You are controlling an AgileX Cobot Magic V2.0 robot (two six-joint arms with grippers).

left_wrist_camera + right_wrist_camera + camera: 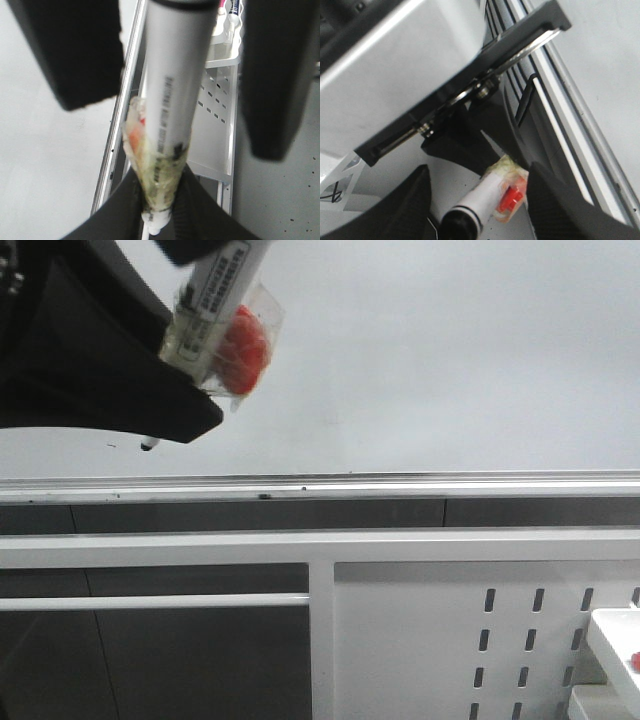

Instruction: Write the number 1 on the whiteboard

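The left hand (pixel 190 370) was clamped on the light, stiff grey-barrelled marker (pixel 212 302) at its tape-wrapped lower end, nib at six o'clock over the glossy pale whiteboard (pixel 450 360); the right hand was open around the marker.

The whiteboard (pixel 450 360) is a large, smooth, pale grey-white board standing upright and filling the upper part of the front view. A silver metal rail (pixel 400 486) runs along its lower edge. Its visible surface is nearly bare, with only a tiny dark speck (pixel 111 445) low on the left side. No long marker stroke for the number 1 shows on it.
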